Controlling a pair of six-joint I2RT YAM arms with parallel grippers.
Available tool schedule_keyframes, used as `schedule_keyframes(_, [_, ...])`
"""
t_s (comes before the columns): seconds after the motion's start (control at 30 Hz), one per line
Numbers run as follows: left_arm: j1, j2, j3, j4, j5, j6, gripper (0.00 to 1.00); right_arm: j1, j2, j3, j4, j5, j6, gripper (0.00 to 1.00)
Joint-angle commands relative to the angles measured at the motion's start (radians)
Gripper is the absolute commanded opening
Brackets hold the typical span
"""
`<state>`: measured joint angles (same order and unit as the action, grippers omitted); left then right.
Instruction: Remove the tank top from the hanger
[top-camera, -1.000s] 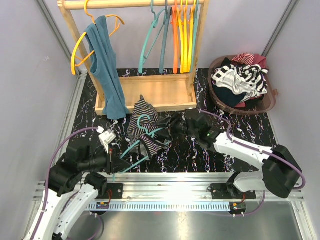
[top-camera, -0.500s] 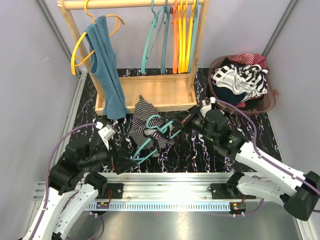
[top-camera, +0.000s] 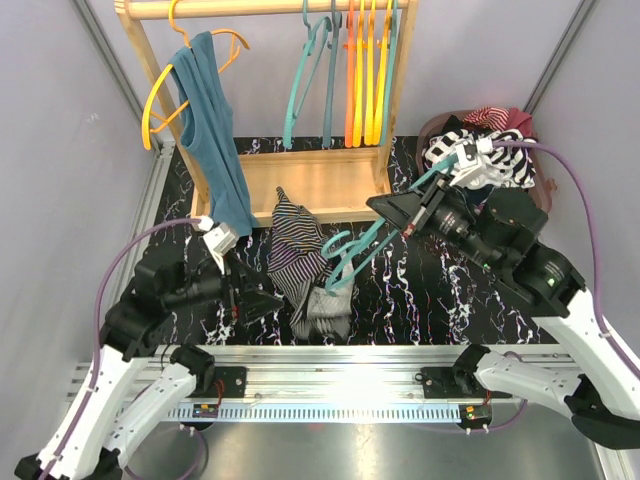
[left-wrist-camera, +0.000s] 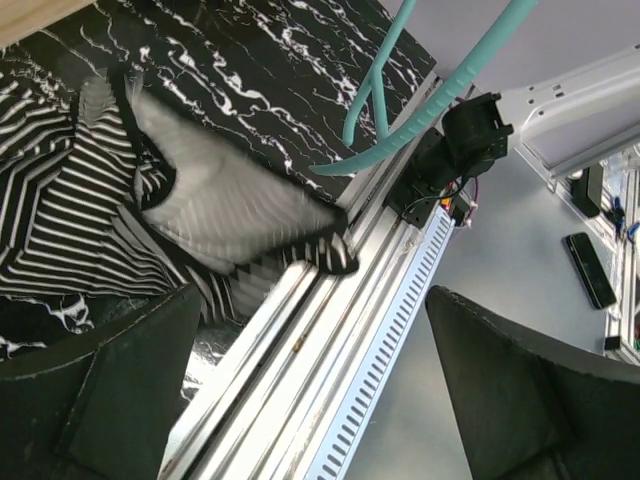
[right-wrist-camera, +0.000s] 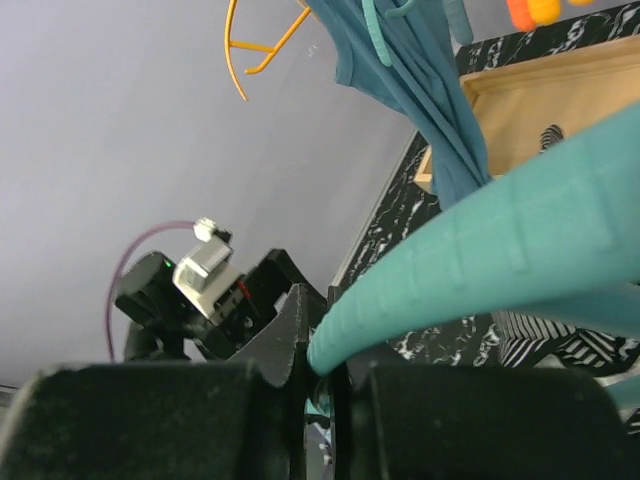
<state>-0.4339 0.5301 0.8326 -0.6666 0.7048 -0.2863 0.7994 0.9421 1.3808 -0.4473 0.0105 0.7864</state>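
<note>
The striped black-and-white tank top lies crumpled on the black marbled table, also seen in the left wrist view. My right gripper is shut on one arm of the teal hanger and holds it slanted in the air just right of the tank top. In the right wrist view the hanger is pinched between the jaws of the right gripper. My left gripper hovers at the tank top's left edge, open and empty. The hanger's lower end hangs close above the cloth.
A wooden rack stands at the back, with a blue tank top on an orange hanger and several bare hangers. A brown basket of clothes sits at back right. The metal rail runs along the near edge.
My right gripper shut on the teal hanger and lifted it up and to the right. My left gripper opened and rose a little. The tank top now lies on the table.
</note>
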Motion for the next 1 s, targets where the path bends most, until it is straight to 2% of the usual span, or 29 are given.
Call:
schedule_keyframes(0.0, [-0.015, 0.108, 0.124, 0.107, 0.079, 0.074, 0.99, -0.003, -0.025, 0.054, -0.108, 0.054, -0.11, 0.0])
schedule_keyframes(0.13, [-0.084, 0.218, 0.204, 0.111, 0.068, 0.15, 0.99, -0.003, -0.101, -0.023, -0.103, 0.224, 0.041, 0.0])
schedule_keyframes(0.2, [-0.153, 0.275, 0.227, 0.119, 0.062, 0.191, 0.99, -0.003, -0.14, -0.067, -0.068, 0.271, 0.163, 0.0])
schedule_keyframes(0.3, [-0.287, 0.321, 0.229, 0.14, 0.045, 0.225, 0.99, -0.003, -0.193, -0.181, -0.03, 0.328, 0.4, 0.0])
schedule_keyframes(0.33, [-0.287, 0.321, 0.224, 0.151, 0.03, 0.229, 0.99, -0.003, -0.21, -0.199, -0.03, 0.342, 0.401, 0.0])
schedule_keyframes(0.4, [-0.353, 0.324, 0.206, 0.171, -0.004, 0.24, 0.99, -0.003, -0.251, -0.244, -0.025, 0.376, 0.526, 0.0])
schedule_keyframes(0.57, [-0.44, 0.315, 0.166, 0.225, -0.057, 0.217, 0.99, -0.002, -0.275, -0.244, -0.096, 0.402, 0.677, 0.0])
schedule_keyframes(0.77, [-0.493, 0.312, 0.134, 0.257, -0.214, 0.211, 0.99, -0.003, -0.319, -0.336, -0.021, 0.35, 0.823, 0.0])
schedule_keyframes(0.97, [-0.505, 0.298, 0.118, 0.32, -0.234, 0.207, 0.99, -0.003, -0.347, -0.396, 0.037, 0.319, 0.907, 0.0])
